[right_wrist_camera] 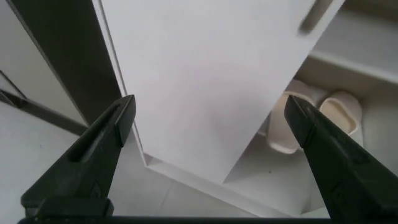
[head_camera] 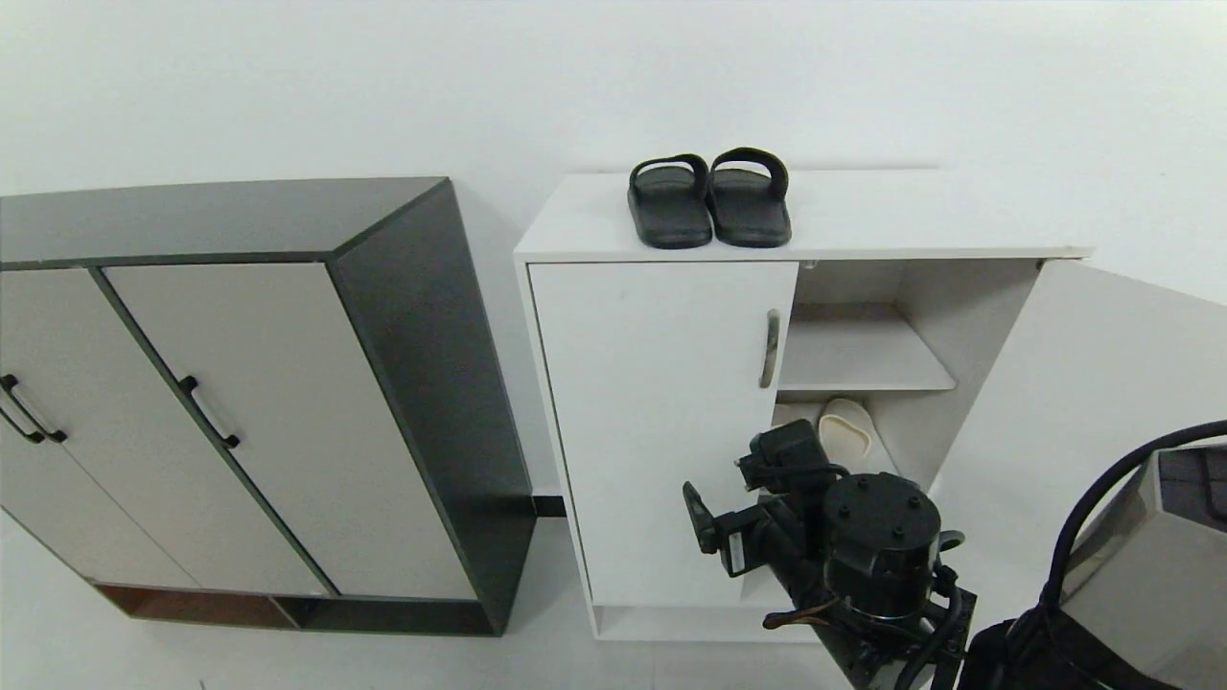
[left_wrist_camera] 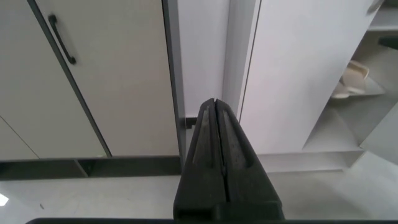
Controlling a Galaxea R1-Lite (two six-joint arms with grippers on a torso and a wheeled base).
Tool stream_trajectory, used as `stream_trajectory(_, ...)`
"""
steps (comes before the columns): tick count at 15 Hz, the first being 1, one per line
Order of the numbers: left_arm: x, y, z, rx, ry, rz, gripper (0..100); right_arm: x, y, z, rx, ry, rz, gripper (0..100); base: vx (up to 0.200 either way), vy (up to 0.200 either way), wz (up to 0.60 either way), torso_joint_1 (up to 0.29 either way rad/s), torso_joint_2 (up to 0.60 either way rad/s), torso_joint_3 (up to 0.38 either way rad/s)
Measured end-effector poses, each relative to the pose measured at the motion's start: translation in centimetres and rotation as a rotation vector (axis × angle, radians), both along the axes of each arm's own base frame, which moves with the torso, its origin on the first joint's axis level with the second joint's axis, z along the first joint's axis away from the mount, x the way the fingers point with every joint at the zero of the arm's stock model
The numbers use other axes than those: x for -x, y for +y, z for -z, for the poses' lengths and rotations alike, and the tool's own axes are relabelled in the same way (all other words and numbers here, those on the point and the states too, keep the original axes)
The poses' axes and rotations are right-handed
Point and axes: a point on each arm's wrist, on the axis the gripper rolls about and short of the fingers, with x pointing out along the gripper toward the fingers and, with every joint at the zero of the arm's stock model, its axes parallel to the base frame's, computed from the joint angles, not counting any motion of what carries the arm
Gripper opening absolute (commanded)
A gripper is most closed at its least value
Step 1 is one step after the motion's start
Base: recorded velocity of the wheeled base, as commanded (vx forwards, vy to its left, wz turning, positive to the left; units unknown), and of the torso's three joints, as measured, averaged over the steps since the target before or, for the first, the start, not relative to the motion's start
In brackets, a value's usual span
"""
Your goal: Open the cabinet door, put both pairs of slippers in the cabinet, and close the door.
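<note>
**Black pair on top, pale pair inside**

The black slippers (head_camera: 709, 199) sat side by side on the top of the white cabinet (head_camera: 661, 431), at the upper centre of the head view. The pale slippers (head_camera: 844, 429) lay on the lower shelf inside, at centre right. The open door (head_camera: 1102, 402) stood swung wide at the right of the frame.

The black pair looked light, soft and rubbery, likely to flex but not to break. A pinch across both straps (head_camera: 671, 165), where the two slippers touched, would probably lift them together. The flat soles offered little to catch.

The right gripper (head_camera: 743, 484) hung low in front of the cabinet, at the lower centre of the head view, its fingers spread wide and holding nothing. The left gripper (left_wrist_camera: 216, 107) had its fingers pressed together, empty, facing the gap between the white cabinet and the dark cabinet (head_camera: 240, 402).

The pale pair was partly hidden behind the closed door (head_camera: 661, 402) and the arm, but the right wrist view showed them side by side. The open door ran off the right edge. The upper shelf (head_camera: 863, 359) looked bare where it could be seen, though its near-left part was covered
</note>
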Motion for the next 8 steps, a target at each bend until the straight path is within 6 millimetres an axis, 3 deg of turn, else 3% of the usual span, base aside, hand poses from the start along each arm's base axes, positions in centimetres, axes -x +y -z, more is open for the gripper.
stream_trajectory(8,0.00,0.08,-0.01,0.004,0.000,-0.036,0,0.09,-0.33,0.04,0.004,0.005,-0.001,100,0.000,0.000,0.00,0.188,-0.50,-0.314)
